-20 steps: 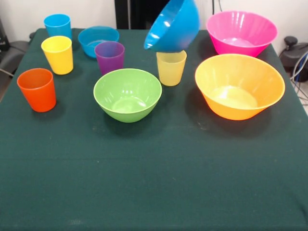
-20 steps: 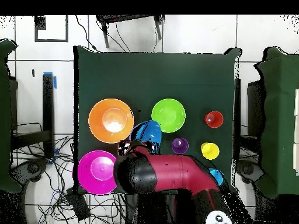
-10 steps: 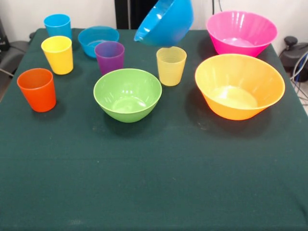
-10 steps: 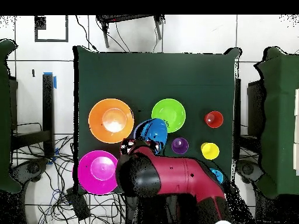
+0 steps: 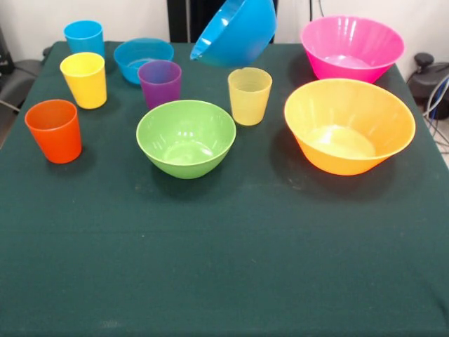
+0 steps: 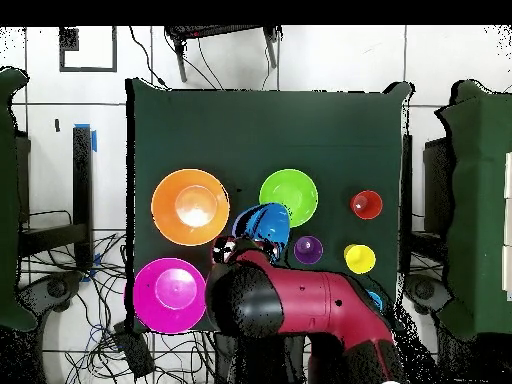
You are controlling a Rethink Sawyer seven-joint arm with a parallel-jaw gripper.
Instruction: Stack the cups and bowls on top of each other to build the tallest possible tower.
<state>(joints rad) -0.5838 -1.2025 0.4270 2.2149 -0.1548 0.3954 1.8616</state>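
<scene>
Arm (image 6: 300, 305) red and black, reaching in from bottom edge of overhead view, wrist end over table's near-base side, between pink bowl and purple cup. Gripper (image 6: 243, 250) mostly hidden under arm's black joint; finger spread not readable, though medium blue bowl (image 5: 236, 31) hangs in air, so presumably held at rim. Contact point not visible in front view. Blue bowl tilted, opening facing up-left in front view, lifted clear of table (image 5: 224, 267), above and just behind pale yellow-green cup (image 5: 249, 95). In overhead view, blue bowl (image 6: 262, 224) seen between orange-yellow bowl and green bowl, partly overlapped by arm.

On table, all apart, nothing stacked: large pink bowl (image 5: 352, 48) at back right, large orange-yellow bowl (image 5: 349, 125) in front of it, green bowl (image 5: 186, 137) near centre, small shallow blue bowl (image 5: 143, 58) at back, purple cup (image 5: 160, 83) just in front of that. Blue cup (image 5: 84, 37), yellow cup (image 5: 84, 79), orange cup (image 5: 54, 130) in a line down left side. All cups upright.
</scene>
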